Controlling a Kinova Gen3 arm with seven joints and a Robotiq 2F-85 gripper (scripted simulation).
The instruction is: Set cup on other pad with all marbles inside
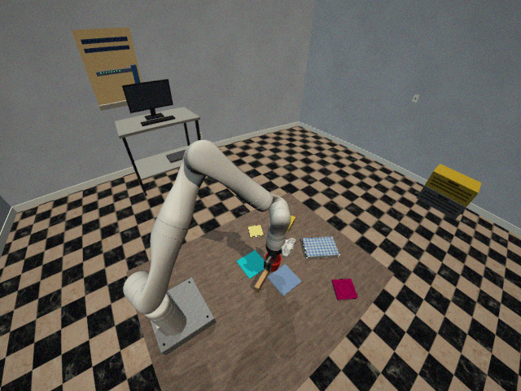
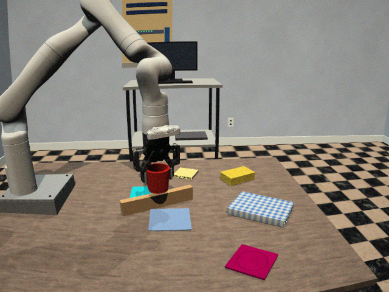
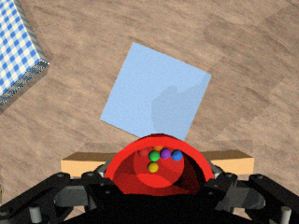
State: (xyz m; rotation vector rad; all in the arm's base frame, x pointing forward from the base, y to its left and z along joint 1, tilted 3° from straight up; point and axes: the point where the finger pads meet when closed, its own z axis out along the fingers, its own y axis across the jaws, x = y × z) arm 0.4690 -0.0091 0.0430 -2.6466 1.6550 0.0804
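Note:
My gripper (image 1: pixel 271 264) (image 2: pixel 158 179) (image 3: pixel 159 171) is shut on a red cup (image 1: pixel 276 261) (image 2: pixel 158 177) (image 3: pixel 134 177) and holds it upright in the air, just above a wooden rail (image 1: pixel 260 281) (image 2: pixel 138 204) (image 3: pixel 238 163). Several coloured marbles (image 3: pixel 163 157) lie in the cup's bottom. A light blue pad (image 1: pixel 285 279) (image 2: pixel 175 219) (image 3: pixel 149 90) lies on the near side of the rail. A cyan pad (image 1: pixel 250 264) (image 2: pixel 138 190) lies on the far side, partly hidden behind the rail in the exterior view.
A blue checked box (image 1: pixel 320 247) (image 2: pixel 261 208) (image 3: pixel 15 56) lies to the right, a magenta pad (image 1: pixel 344 288) (image 2: pixel 251 260) nearer the front. A yellow sponge (image 2: pixel 237 175) and a pale yellow pad (image 1: pixel 255 230) (image 2: pixel 186 173) lie behind. The arm's base (image 1: pixel 189 303) (image 2: pixel 37 194) stands at the left.

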